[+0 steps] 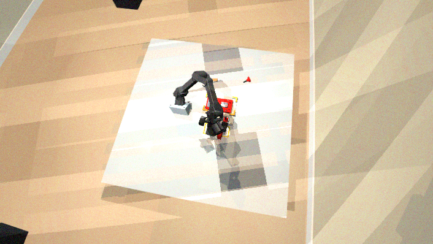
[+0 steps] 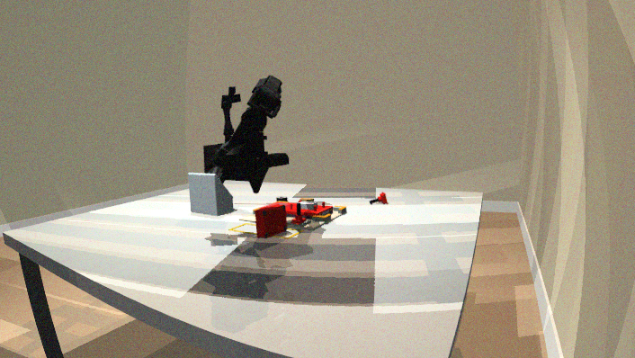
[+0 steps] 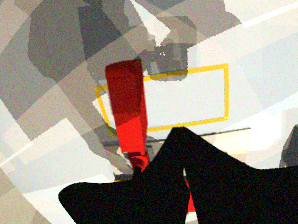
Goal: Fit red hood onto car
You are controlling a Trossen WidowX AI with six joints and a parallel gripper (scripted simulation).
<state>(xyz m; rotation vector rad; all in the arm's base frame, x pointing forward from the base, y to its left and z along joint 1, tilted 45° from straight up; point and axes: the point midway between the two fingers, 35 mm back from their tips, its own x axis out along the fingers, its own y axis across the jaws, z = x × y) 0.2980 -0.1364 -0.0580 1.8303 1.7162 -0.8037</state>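
My gripper (image 3: 178, 132), jaws shut w/ nothing held, hangs above red hood (image 3: 127, 106), standing on edge, ungrasped.

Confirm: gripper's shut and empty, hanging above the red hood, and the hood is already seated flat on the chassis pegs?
Not seated. The exterior view shows the hood standing on edge on the table inside the yellow outline, in front of the chassis, not on its pegs. The rest holds: the gripper is shut, holds nothing and hangs above the hood.
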